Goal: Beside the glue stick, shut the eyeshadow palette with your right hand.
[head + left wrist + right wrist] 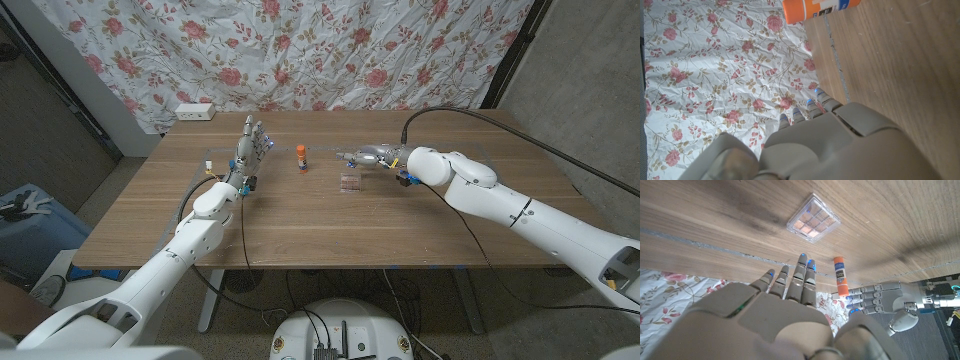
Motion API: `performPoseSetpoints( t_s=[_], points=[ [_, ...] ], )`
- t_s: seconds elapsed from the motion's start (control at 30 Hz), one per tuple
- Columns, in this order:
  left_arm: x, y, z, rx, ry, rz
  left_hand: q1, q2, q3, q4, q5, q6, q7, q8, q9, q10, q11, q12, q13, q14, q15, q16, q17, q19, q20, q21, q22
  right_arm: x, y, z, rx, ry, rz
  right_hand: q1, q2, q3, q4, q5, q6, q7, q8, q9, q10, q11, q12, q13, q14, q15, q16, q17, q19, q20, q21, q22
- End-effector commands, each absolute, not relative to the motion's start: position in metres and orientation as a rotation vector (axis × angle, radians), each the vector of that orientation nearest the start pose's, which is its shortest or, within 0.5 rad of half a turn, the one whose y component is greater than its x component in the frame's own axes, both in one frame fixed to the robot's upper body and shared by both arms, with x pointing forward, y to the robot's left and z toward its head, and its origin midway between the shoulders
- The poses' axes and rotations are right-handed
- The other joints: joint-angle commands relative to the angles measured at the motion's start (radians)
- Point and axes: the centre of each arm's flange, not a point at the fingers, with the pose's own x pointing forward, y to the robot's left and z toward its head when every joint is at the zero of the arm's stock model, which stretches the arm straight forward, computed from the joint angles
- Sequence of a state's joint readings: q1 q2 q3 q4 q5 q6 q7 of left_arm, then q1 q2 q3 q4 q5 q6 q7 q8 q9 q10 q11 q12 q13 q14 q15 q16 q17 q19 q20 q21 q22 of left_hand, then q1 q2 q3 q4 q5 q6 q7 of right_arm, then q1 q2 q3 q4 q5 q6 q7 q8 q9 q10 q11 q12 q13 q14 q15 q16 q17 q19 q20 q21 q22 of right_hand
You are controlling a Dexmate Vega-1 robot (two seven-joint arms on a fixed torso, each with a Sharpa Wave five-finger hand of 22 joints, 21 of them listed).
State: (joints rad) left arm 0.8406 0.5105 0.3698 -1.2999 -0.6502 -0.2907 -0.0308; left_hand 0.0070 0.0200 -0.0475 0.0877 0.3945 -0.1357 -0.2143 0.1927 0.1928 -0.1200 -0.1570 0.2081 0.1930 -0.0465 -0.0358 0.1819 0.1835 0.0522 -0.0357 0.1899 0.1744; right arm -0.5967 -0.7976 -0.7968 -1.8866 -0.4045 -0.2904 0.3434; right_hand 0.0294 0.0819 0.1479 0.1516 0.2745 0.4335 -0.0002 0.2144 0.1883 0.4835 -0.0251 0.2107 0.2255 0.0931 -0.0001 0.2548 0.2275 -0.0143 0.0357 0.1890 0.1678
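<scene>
The eyeshadow palette (349,182) lay on the wooden table (300,225) just beside the glue stick (302,156). I judged it light, rigid plastic, slippery and likely to skate — better pressed from above on its lid, though I could not tell how the lid stood. My right hand (372,155) hovered near it, empty, fingers extended; my left hand (250,145) stood upright, fingers apart, well clear.
</scene>
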Motion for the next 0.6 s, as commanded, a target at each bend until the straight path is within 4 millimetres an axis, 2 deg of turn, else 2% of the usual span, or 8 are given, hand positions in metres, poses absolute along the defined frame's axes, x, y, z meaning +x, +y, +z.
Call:
performPoseSetpoints(
  t_s=[0.03, 0.6],
  points=[
    [0.653, 0.29, -0.028, -0.041, -0.593, -0.206, 0.008, -0.003, 0.003, 0.002, 0.003, -0.002, -0.005, 0.005, 0.003, -0.001, -0.008, 0.005, 0.003, -0.009, -0.071, 0.008, 0.003, 0.007, -0.008, 0.006, 0.004, 0.58, -0.14, 0.005, -1.479, -0.504, 0.375, -0.006, 0.026, 0.0, -0.001, 0.009, -0.008, -0.001, -0.003, 0.003, -0.005, -0.001, -0.002, 0.003, 0.005, -0.009, 0.0, 0.001, 0.005, 0.002, 0.005, 0.001],
    [0.653, 0.29, -0.028, -0.042, -0.593, -0.206, 0.009, -0.003, 0.004, 0.002, 0.003, -0.002, -0.005, 0.005, 0.003, -0.001, -0.008, 0.005, 0.003, -0.009, -0.072, 0.008, 0.003, 0.008, -0.008, 0.007, 0.004, 0.573, -0.14, -0.016, -1.467, -0.557, 0.362, 0.0, 0.025, 0.004, -0.006, 0.011, -0.036, -0.005, -0.014, 0.002, -0.05, -0.02, -0.019, 0.0, 0.001, -0.014, -0.005, -0.002, 0.02, 0.001, 0.007, 0.0]
  ],
)
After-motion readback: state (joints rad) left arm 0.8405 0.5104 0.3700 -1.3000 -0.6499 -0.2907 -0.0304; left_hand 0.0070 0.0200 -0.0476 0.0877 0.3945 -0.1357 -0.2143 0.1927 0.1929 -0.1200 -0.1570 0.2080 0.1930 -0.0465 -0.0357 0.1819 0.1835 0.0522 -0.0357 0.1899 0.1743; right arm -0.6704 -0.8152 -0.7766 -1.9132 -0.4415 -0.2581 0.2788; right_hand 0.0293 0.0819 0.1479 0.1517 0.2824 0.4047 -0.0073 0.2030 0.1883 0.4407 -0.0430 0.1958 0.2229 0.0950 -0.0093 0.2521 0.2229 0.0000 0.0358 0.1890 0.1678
